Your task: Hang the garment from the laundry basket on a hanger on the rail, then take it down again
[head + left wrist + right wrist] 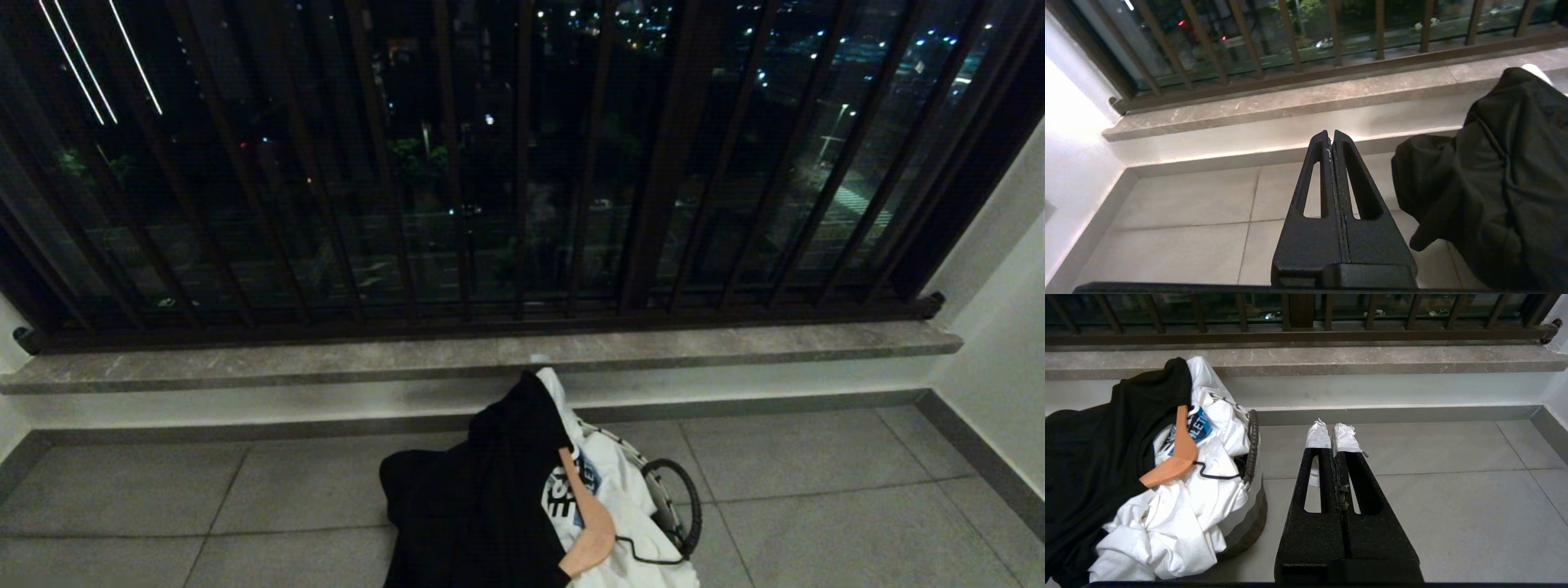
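**Basket heaped with clothes on the balcony floor, both grippers empty**

Nearest the robot, the left gripper point(1332, 136) hangs over bare floor tiles with its fingers pressed together on nothing. The right gripper point(1334, 430) does the same over the tiles on the other side, its fingers closed too, their tips wrapped in scraps of white padding. Neither arm shows in the head view.

Between them, just ahead, the laundry basket point(674, 505) stands on the floor point(816, 506). Little of it can be seen: a black garment point(482, 498) and a white shirt point(629, 523) with printed lettering bury most of it, leaving only a strip of pale side, some thin black rim and the black ring handle on its right. The black garment spills over the basket's left side down to the tiles, and its lower end is cut off by the bottom of the head view. A wooden hanger point(589, 523) lies slanted on top of the heap, its upper arm tucked under the black cloth; its hook is hard to make out.

The floor is large grey tiles with a darker skirting. Beyond the basket runs a low white wall topped by a grey stone ledge point(490, 359). Above that stand dark vertical railings point(522, 163), with night-time street lights behind them. White walls close in both sides.
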### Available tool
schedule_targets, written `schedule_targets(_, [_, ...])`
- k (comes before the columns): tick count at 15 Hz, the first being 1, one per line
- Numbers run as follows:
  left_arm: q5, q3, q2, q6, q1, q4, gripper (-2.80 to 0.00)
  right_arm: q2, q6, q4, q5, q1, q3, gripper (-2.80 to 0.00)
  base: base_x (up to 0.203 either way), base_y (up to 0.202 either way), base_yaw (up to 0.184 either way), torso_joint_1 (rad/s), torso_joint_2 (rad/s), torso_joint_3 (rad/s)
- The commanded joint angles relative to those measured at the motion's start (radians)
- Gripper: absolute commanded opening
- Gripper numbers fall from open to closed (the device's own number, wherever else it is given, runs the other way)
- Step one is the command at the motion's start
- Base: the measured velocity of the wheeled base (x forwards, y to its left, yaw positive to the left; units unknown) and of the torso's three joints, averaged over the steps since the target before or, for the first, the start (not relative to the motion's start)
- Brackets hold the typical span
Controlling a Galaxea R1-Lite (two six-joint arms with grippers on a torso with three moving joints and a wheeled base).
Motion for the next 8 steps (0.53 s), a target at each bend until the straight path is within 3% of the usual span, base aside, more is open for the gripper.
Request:
schedule_targets(1, [-0.011, 0.009, -0.010, 0.001, 0.000, 0.000, -2.80, 0.001, 0.000, 0.000, 0.000, 0.000, 0.000, -2.80, 0.000, 0.000, 0.000, 0.000, 0.00, 0.000])
schedule_targets(3, [-0.068, 0.030, -0.009, -0.001, 0.002, -0.002, -2.80, 0.001, 0.000, 0.000, 0.000, 0.000, 0.000, -2.80, 0.000, 0.000, 0.000, 0.000, 0.00, 0.000])
schedule_targets(8, [-0.093, 0.042, -0.010, -0.029, 0.002, 0.050, -2.80, 0.001, 0.000, 0.000, 0.000, 0.000, 0.000, -2.80, 0.000, 0.000, 0.000, 0.000, 0.00, 0.000])
